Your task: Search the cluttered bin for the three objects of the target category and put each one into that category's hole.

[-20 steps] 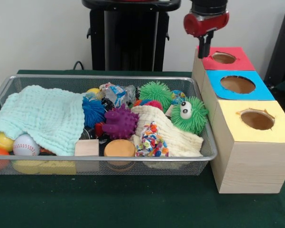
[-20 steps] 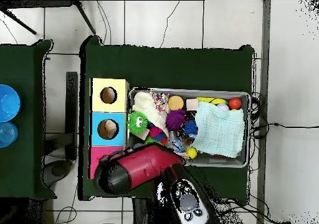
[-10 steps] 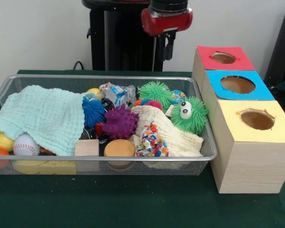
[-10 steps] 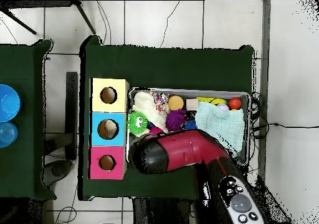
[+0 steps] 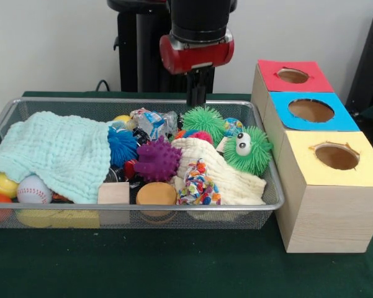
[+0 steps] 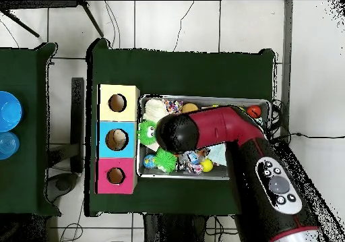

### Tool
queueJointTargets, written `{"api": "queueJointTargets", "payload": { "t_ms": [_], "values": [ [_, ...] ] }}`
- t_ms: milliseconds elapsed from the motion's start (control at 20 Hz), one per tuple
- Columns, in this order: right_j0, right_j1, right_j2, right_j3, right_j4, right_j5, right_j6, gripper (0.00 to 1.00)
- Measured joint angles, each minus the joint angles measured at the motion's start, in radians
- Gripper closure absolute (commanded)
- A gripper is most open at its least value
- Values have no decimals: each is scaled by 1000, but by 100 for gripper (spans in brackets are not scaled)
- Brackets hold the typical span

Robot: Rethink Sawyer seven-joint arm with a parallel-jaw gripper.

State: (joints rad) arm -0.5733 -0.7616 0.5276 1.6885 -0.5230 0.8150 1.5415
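Gripper [image 5: 196, 98] hangs above the wire bin's [image 5: 143, 101] far rim, near the green spiky ball [image 5: 204, 121] — fingers together, gripping nothing.

bin [image 5: 25, 107]: metal mesh | boxes [image 5: 326, 211]: matt wood | towel [image 5: 56, 152]: waffle cloth

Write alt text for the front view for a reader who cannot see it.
The tool hangs above the far side of a wire bin crowded with toys: spiky balls, a green googly-eyed ball, a baseball and two cloths. Beside the bin stand three wooden boxes with red, blue and yellow holed tops.
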Motion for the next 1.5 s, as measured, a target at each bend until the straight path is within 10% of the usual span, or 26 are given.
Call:
{"api": "queueJointTargets", "payload": {
  "t_ms": [500, 1050, 1500],
  "values": [
    [-19, 118, 61, -157, -71, 89, -135, 100],
    [-32, 174, 136, -278, -118, 414, -628, 100],
    [5, 207, 158, -384, -122, 515, -850, 100]
  ]
}}
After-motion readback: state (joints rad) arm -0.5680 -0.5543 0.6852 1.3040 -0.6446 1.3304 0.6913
